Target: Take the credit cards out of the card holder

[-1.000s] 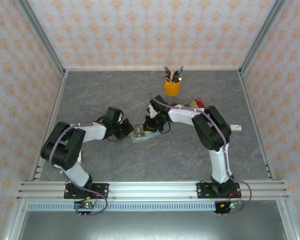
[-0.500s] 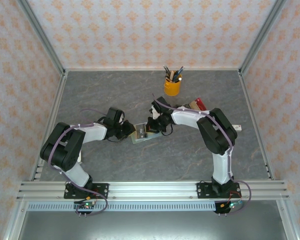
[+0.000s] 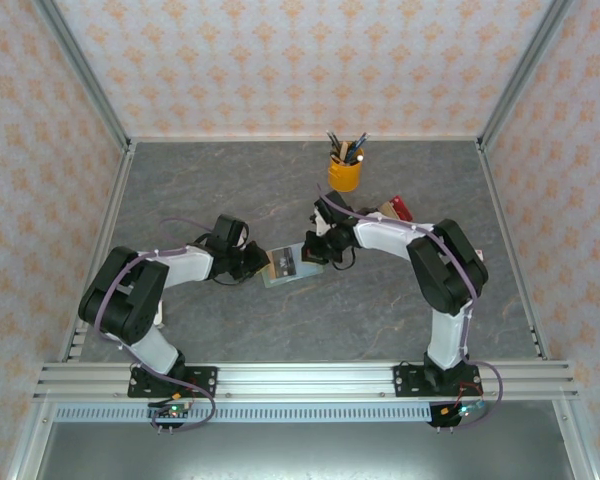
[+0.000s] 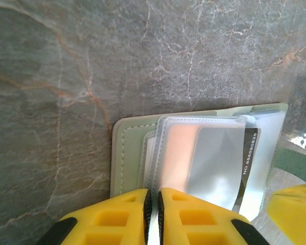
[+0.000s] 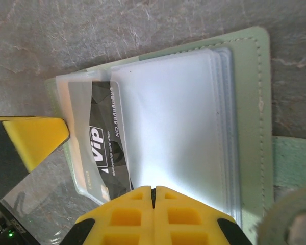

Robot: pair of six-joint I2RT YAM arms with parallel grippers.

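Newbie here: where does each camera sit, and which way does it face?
Top external: above and behind, looking down on the grey marbled table; both arms show.
Left wrist: on the left arm, facing the sage-green folding card holder; left gripper below.
Right wrist: likewise; right gripper below.
Shared by both wrist views: the black printed card.

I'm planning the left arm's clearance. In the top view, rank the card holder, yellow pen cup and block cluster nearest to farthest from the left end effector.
1. card holder, right beside the left end effector, mid-table.
2. yellow pen cup, toward the back, right of centre.
3. block cluster, farther right again, toward the back.
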